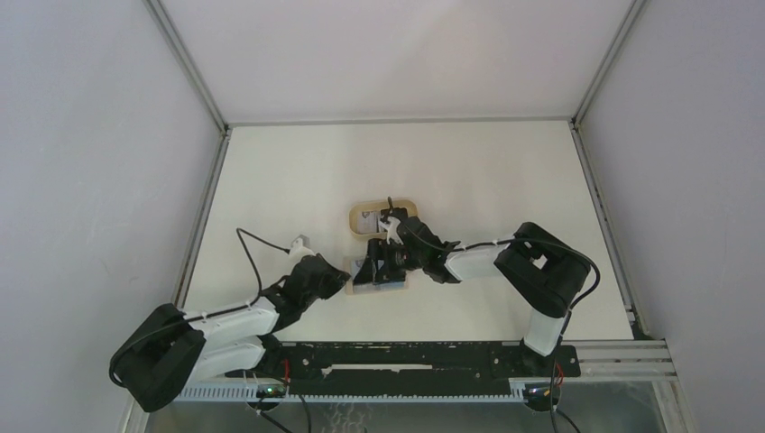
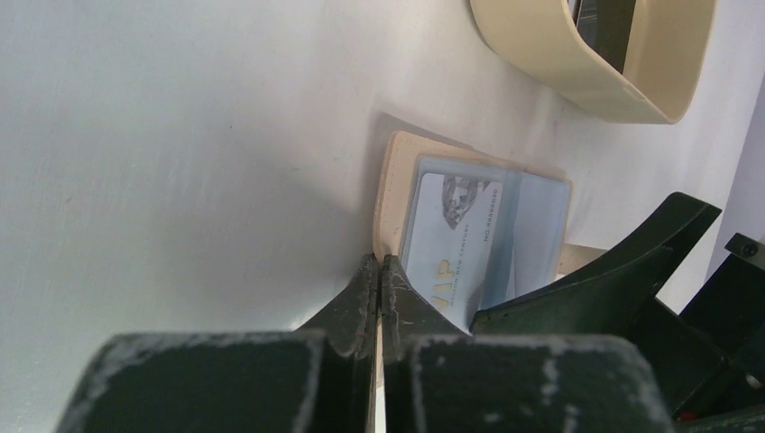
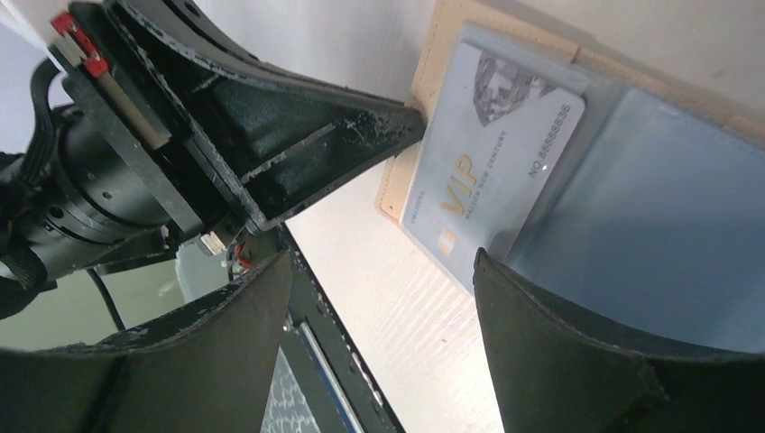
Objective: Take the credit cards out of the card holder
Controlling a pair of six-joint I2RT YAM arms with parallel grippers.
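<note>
The tan card holder (image 1: 390,287) lies open on the table, its grey-blue inside (image 3: 649,198) facing up. A pale grey-blue card (image 3: 487,153) printed "VIP" sticks partway out of a pocket; it also shows in the left wrist view (image 2: 451,244). My left gripper (image 2: 379,271) is shut at the holder's tan edge (image 2: 394,180), with a thin tan strip between its fingertips. My right gripper (image 3: 379,298) is open above the holder. One of its fingers (image 3: 550,334) sits at the card's near corner; the other hangs over bare table.
A beige oval tray (image 1: 359,216) with a raised rim stands just behind the holder, and something dark shows inside it (image 2: 609,27). The black rail at the table's near edge (image 1: 406,356) runs well clear of the grippers.
</note>
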